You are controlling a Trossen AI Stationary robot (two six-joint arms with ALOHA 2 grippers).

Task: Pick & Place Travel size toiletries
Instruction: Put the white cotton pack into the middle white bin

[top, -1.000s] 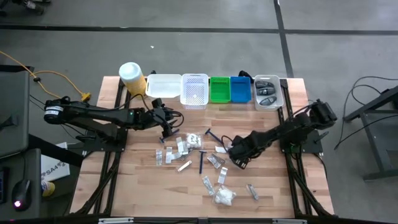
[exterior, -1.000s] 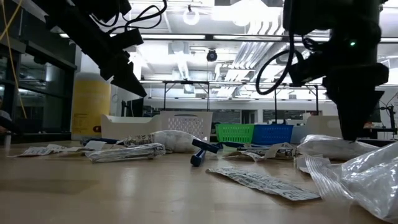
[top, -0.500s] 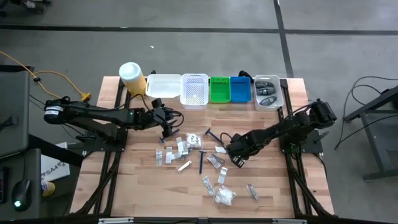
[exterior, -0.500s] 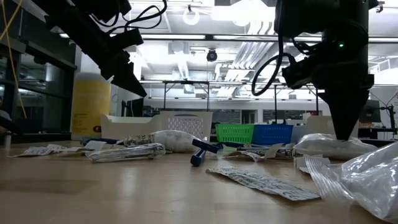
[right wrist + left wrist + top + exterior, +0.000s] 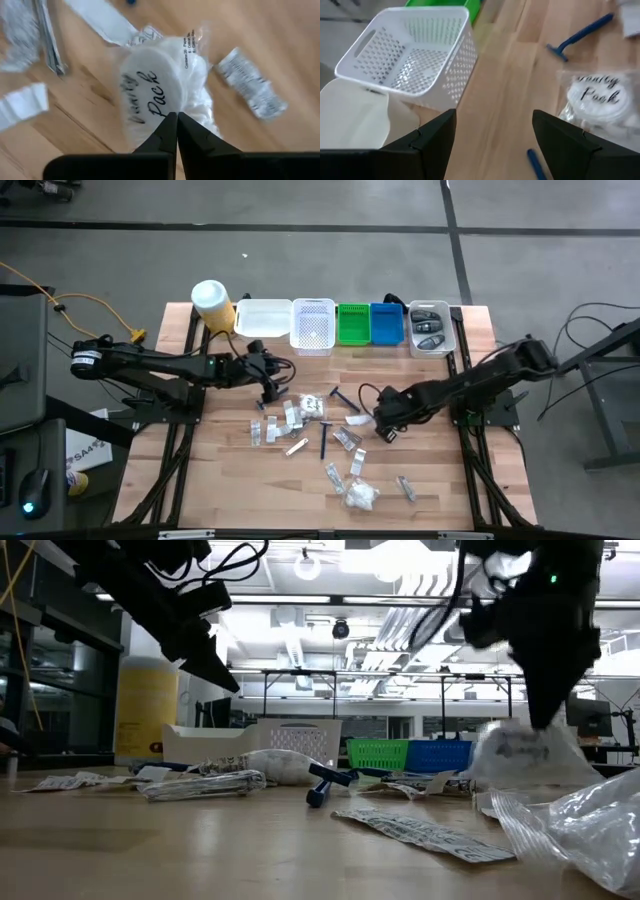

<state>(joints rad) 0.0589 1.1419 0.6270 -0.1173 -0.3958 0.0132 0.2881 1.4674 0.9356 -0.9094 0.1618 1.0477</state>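
Travel size toiletries lie scattered on the wooden table's middle (image 5: 300, 420): clear and white sachets and thin dark-blue sticks (image 5: 324, 442). My right gripper (image 5: 385, 428) points down at the right of the heap. It is shut on a clear sachet of white pads (image 5: 160, 95), printed "Pack", which also shows in the low view (image 5: 520, 755). My left gripper (image 5: 268, 390) hovers open above the table near the white basket (image 5: 410, 60), with nothing between its fingers (image 5: 435, 145). A like sachet (image 5: 597, 97) lies ahead of it. My right gripper pinches the clear sachet's upper edge (image 5: 172, 111) between its two fingers, coming from above and pointing down. The sachet hangs below the fingers, raised off the table (image 5: 520, 755). Whether its lower edge touches the things beneath it I cannot tell.
Along the far edge stand a yellow canister (image 5: 212, 302), a white tray (image 5: 262, 317), the white basket (image 5: 313, 325), a green bin (image 5: 353, 323), a blue bin (image 5: 386, 322) and a clear bin (image 5: 432, 328). More sachets and a crumpled bag (image 5: 360, 496) lie toward the near edge.
My right gripper has taken hold of the clear sachet of pads and gone up with it. The sachet, which lay flat on the table, now hangs below the fingers.
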